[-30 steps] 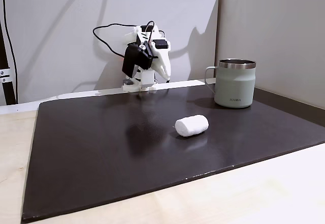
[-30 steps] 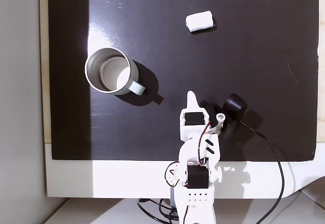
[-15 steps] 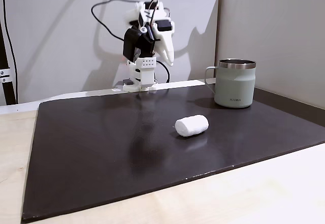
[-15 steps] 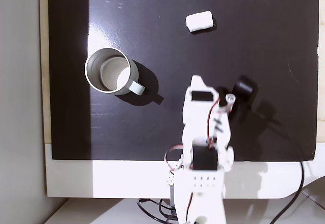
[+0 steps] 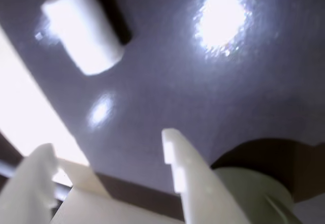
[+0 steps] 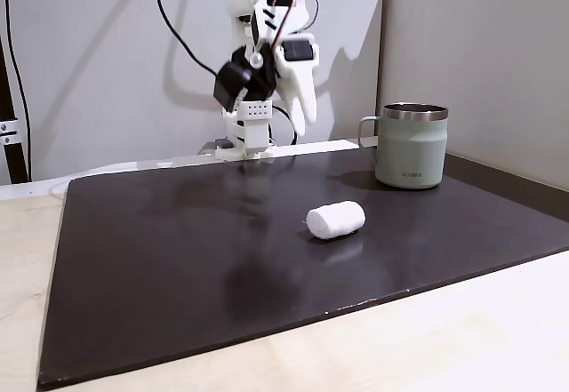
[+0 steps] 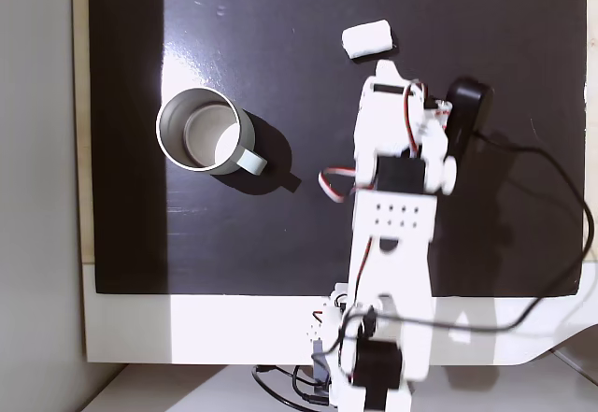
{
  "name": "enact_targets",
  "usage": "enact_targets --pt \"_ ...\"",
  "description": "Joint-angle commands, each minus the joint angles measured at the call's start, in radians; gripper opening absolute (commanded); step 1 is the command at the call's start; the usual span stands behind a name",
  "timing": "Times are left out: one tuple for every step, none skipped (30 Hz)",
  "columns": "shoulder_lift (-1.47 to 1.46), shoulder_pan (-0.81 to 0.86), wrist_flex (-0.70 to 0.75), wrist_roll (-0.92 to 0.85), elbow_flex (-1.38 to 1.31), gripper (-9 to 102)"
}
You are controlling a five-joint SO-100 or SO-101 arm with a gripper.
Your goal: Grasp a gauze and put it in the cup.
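In a fixed view the gauze roll (image 6: 336, 220) lies on its side on the dark surface (image 6: 178, 259), nearer the camera than the cup (image 6: 411, 146). Beyond the gauze, the gripper (image 6: 298, 112) hangs raised in the air, fingers pointing down, parted and holding nothing, with the cup off to its right.

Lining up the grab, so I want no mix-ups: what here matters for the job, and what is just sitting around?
For the job:
gauze roll, lying on the mat
green mug, upright, nothing inside
gripper, fingers apart, holding nothing

Just there:
black mat
black cable trailing from the arm
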Motion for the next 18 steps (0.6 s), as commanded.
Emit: enact_targets --pt "-0.055 0.009 0.015 -0.012 -0.127 27" --pt "-0.078 0.008 0.020 -0.012 -0.147 28" --pt "-0.107 0.006 0.028 -0.012 -0.173 29" --pt "-0.143 0.005 0.040 -0.009 -0.207 29" --pt "-0.181 0.005 0.055 -0.008 -0.245 30" --pt "-0.222 0.005 0.074 -0.006 -0.288 31" --pt "-0.268 0.006 0.094 -0.002 -0.336 31" --pt "-0.316 0.008 0.117 0.002 -0.388 32" --pt "-0.365 0.012 0.141 0.005 -0.442 32" --pt "-0.416 0.014 0.167 0.006 -0.499 32" --pt "-0.465 0.017 0.193 0.006 -0.555 32" --pt "-0.512 0.020 0.219 0.009 -0.612 32" --pt "-0.558 0.023 0.245 0.009 -0.667 32" --pt "-0.600 0.025 0.267 0.011 -0.721 32" --pt "-0.641 0.026 0.288 0.012 -0.775 32" --pt "-0.681 0.028 0.311 0.014 -0.827 32" --pt "-0.724 0.029 0.336 0.017 -0.885 32" --pt "-0.770 0.031 0.365 0.020 -0.954 32"
